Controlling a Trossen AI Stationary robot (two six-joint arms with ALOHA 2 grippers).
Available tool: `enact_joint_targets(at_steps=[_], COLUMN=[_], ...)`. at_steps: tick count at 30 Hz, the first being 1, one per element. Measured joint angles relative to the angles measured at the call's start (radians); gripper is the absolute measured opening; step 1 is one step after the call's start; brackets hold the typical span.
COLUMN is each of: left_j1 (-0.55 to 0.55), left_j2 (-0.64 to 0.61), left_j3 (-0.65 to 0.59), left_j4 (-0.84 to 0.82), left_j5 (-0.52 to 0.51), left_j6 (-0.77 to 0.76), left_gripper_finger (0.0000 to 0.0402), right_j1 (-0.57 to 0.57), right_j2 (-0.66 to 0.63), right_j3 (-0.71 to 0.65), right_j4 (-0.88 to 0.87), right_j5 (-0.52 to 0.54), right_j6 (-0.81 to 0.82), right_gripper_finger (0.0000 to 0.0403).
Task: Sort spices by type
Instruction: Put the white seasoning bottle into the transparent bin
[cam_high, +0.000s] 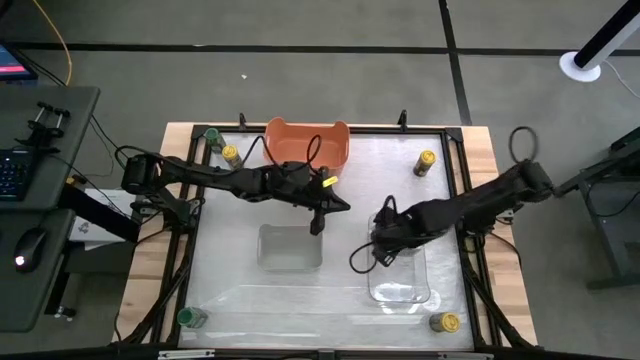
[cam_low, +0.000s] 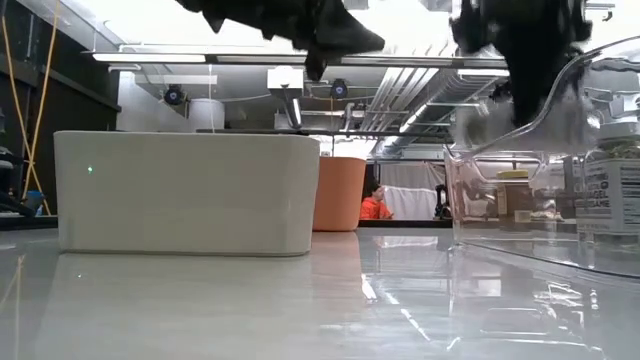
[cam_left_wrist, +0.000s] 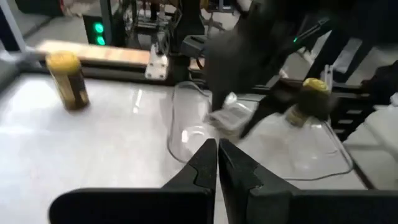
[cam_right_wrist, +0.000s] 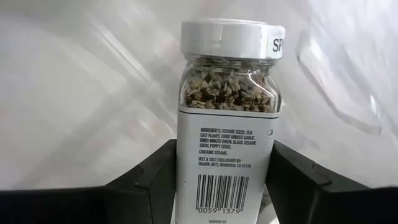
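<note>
Both arms are matte black, built of jointed segments, with black cables looping beside the left arm (cam_high: 200, 175) and the right arm (cam_high: 480, 200). The left arm's fingers (cam_left_wrist: 205, 165) are dark, flat-faced wedges tapering to narrow tips. The right arm's fingers (cam_right_wrist: 292, 177) are black, blocky and angular.

The left arm reaches from the left edge of the overhead frame toward the centre, its left gripper (cam_high: 318, 226) pointing mostly sideways with fingers pressed together. The right arm stretches in from the right, its right gripper (cam_high: 381, 248) lowered just right of centre, fingers (cam_right_wrist: 163, 174) spread apart.
</note>
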Motion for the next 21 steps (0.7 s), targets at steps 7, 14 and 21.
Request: enact_joint_targets(at_steps=[7, 14, 21], left_j1=[0.007, 0.003, -0.02], left_j2=[0.0, 0.0, 0.0], left_j3=[0.105, 0.109, 0.109], left_j4=[-0.05, -0.052, -0.062], left_j5=[-0.012, 0.003, 0.038], left_j6=[0.099, 0.016, -0.063], left_gripper_finger=[0.0093, 0.0216, 0.0288], right_j1=[0.057, 0.059, 0.041], right_j2=[-0.136, -0.149, -0.149], right_j3=[0.031, 0.03, 0.03], right_j4=[0.103, 0.195, 0.255], right_j5=[0.257, 0.284, 0.286], right_j6=[-0.07, -0.2, -0.29], right_gripper_finger=[0.0194, 0.0194, 0.0194])
